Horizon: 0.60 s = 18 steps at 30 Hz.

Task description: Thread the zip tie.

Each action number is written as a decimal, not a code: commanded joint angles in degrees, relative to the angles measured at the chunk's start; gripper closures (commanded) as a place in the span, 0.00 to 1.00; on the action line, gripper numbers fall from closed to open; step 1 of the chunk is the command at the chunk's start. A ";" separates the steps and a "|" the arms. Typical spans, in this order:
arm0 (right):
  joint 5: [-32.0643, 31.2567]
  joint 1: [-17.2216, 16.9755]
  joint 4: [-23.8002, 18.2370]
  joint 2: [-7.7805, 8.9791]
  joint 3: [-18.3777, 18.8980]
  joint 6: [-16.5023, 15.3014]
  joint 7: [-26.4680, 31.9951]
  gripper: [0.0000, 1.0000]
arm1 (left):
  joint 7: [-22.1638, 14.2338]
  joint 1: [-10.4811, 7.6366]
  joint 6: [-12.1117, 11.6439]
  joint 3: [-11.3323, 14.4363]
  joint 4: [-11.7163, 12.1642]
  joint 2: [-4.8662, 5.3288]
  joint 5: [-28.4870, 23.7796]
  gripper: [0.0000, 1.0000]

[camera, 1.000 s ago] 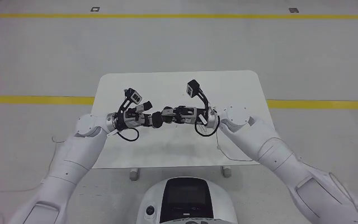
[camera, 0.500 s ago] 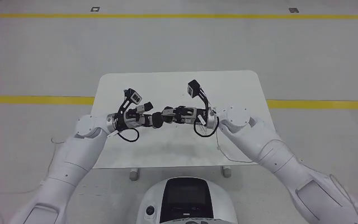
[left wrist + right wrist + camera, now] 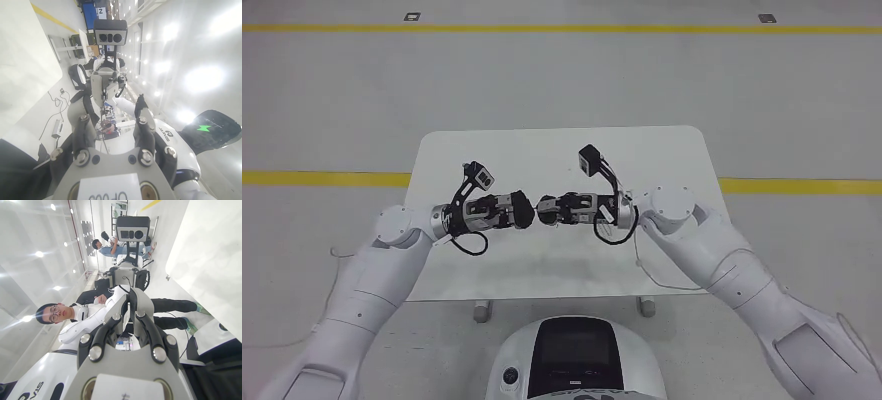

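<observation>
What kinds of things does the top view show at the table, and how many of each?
Grippers: 2 (left gripper, right gripper)
Wrist cameras: 2 (left wrist camera, right wrist camera)
Tables: 1 (white table)
Total: 5

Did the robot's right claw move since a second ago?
Yes, a little. In the top view the right claw slid toward the right-hand edge of the table, away from the left claw.

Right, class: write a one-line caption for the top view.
Left claw and right claw face each other closely above a white table.
</observation>
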 commanded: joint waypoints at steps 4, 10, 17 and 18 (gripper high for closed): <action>-0.02 -0.33 0.07 -0.24 0.75 -0.15 0.33 1.00 | -0.26 -0.12 0.31 0.26 0.25 -0.05 0.11 0.61; -0.65 -0.54 0.19 -0.57 1.16 0.16 0.37 1.00 | -0.47 -0.22 0.46 0.49 0.66 -0.11 0.06 0.66; -1.37 -0.88 0.10 -0.93 1.63 0.41 0.57 1.00 | -0.62 -0.20 0.44 0.77 0.97 -0.19 -0.04 0.75; -1.48 -0.96 0.08 -1.00 1.68 0.47 0.61 1.00 | -0.65 -0.22 0.46 0.80 1.01 -0.20 -0.09 0.76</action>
